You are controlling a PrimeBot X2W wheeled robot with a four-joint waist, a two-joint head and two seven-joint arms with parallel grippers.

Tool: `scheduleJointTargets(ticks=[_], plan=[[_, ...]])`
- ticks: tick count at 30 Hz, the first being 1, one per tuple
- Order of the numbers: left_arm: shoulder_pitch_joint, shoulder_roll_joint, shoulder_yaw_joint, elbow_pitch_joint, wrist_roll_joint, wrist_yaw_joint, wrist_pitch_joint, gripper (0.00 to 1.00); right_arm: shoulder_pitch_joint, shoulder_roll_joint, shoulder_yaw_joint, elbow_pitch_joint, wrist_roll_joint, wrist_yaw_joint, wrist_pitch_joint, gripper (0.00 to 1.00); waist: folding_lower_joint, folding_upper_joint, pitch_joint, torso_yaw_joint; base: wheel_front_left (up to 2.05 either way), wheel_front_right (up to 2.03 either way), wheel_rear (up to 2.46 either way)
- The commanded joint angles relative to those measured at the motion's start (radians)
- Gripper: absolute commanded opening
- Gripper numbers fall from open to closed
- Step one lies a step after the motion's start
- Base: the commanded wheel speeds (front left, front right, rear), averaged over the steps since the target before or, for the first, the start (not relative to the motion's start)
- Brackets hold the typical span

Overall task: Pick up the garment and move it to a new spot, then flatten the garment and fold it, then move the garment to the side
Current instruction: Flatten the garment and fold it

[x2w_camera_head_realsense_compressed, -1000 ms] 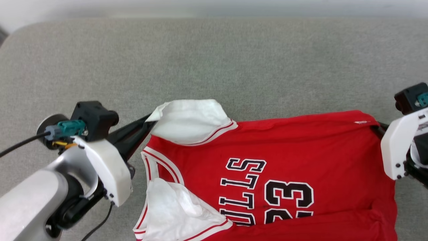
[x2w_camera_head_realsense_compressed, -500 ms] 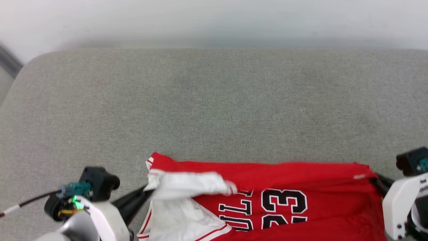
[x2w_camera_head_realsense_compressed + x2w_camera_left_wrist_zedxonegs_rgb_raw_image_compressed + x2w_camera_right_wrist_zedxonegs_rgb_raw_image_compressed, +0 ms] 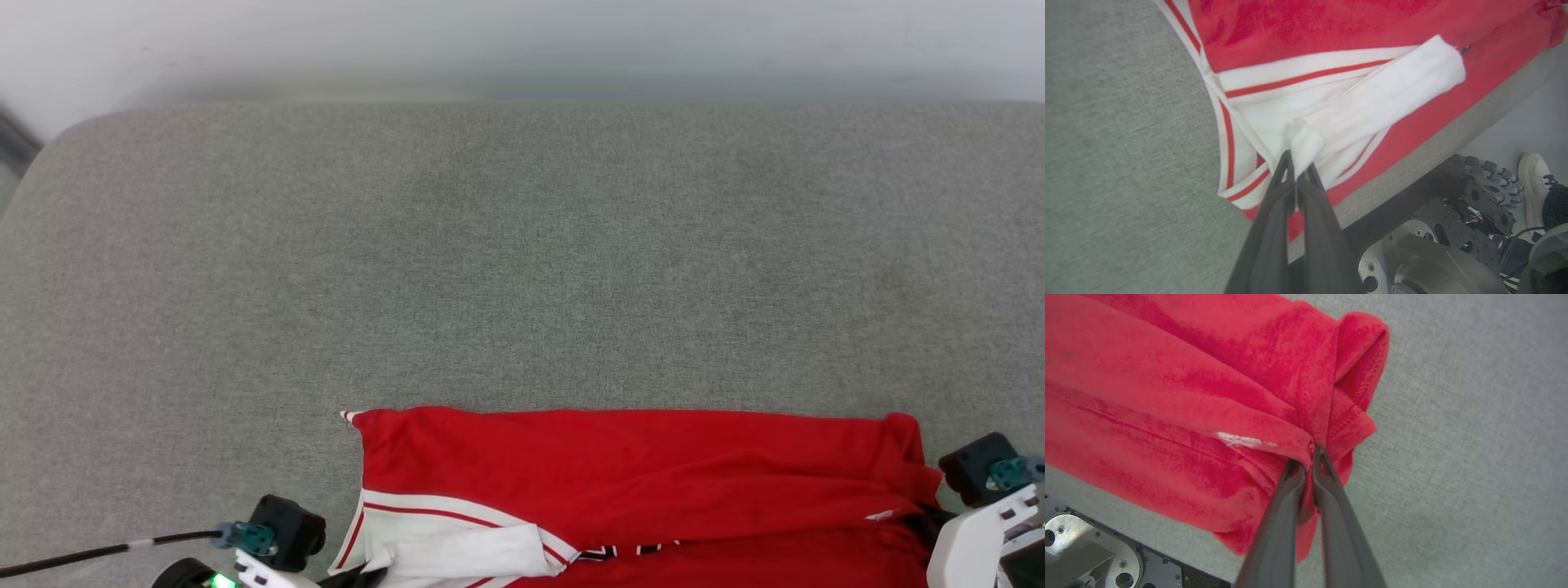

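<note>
left gripper point(image 3: 1298, 165) pinched tight on garment point(image 3: 1310, 36) sleeve; right gripper point(image 3: 1306, 455) pinched tight on red corner.

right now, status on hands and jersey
Left hand shut on white sleeve, right hand on red corner. Red-and-white jersey shirt bunched at grey fabric surface's near edge. Person's white shoe by base.

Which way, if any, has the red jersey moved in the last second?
Yes. The garment has come toward the robot: more bare grey cushion now lies between it and the cushion's far edge.
</note>
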Motion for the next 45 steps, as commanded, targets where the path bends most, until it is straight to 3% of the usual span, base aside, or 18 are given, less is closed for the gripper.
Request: scheduleJointTargets(ticks=[1,8,9,10,11,12,25,32,38,40,45], plan=[[-0.017,-0.026,-0.012,0.037,0.011,-0.017,0.003,0.0,-0.001,-0.016,0.02,0.011,-0.012,-0.001,0.001,0.0,0.0001,0.0,0.008,0.0,0.0,0.0,0.0],[-0.051,-0.089,-0.056,0.155,0.059,-0.053,-0.003,0.0,-0.021,-0.033,0.095,0.062,-0.034,-0.001,-0.004,0.0,0.0001,0.0,0.006,-0.001,0.0,0.0,0.0],[-0.053,-0.098,-0.06,0.167,0.061,-0.057,-0.005,0.0,-0.02,-0.03,0.104,0.071,-0.031,-0.001,0.002,0.36,0.0001,0.0,0.005,-0.001,0.0,0.0,0.0],[-0.054,-0.106,-0.063,0.175,0.062,-0.06,-0.01,0.0,-0.023,-0.022,0.108,0.079,-0.026,-0.001,0.003,1.0,0.0001,0.0,0.001,-0.001,0.0,0.0,0.0],[-0.053,-0.112,-0.065,0.185,0.064,-0.061,-0.013,0.44,-0.028,-0.014,0.112,0.082,-0.024,-0.001,-0.004,1.0,0.0001,0.0,-0.003,-0.001,0.0,0.0,0.0],[-0.051,-0.118,-0.068,0.193,0.066,-0.061,-0.016,1.0,-0.032,-0.006,0.117,0.085,-0.021,0.0,-0.01,1.0,0.0001,0.0,-0.009,-0.001,0.0,0.0,0.0],[-0.015,-0.122,0.004,0.122,0.072,0.004,-0.163,1.0,-0.041,0.061,-0.001,-0.023,0.06,-0.001,0.039,1.0,0.0001,0.0,-0.095,-0.001,0.0,0.0,0.0],[0.016,-0.134,0.128,0.07,0.093,0.106,-0.373,1.0,-0.02,0.138,-0.123,-0.128,0.051,-0.001,0.116,1.0,0.0001,0.0,-0.12,0.004,0.0,0.0,0.0],[0.068,-0.205,0.308,0.04,0.176,0.181,-0.423,1.0,0.025,0.235,-0.24,-0.147,0.002,-0.001,0.165,1.0,0.0001,0.0,-0.126,0.012,0.0,0.0,0.0],[0.11,-0.242,0.379,0.018,0.231,0.171,-0.424,1.0,0.041,0.284,-0.281,-0.141,0.005,-0.001,0.174,1.0,0.0001,0.0,-0.123,0.014,0.0,0.0,0.0],[0.185,-0.345,0.572,-0.014,0.365,0.095,-0.424,1.0,0.07,0.377,-0.386,-0.099,-0.019,-0.001,0.155,1.0,0.0001,0.0,-0.106,0.026,0.0,0.0,0.0]])
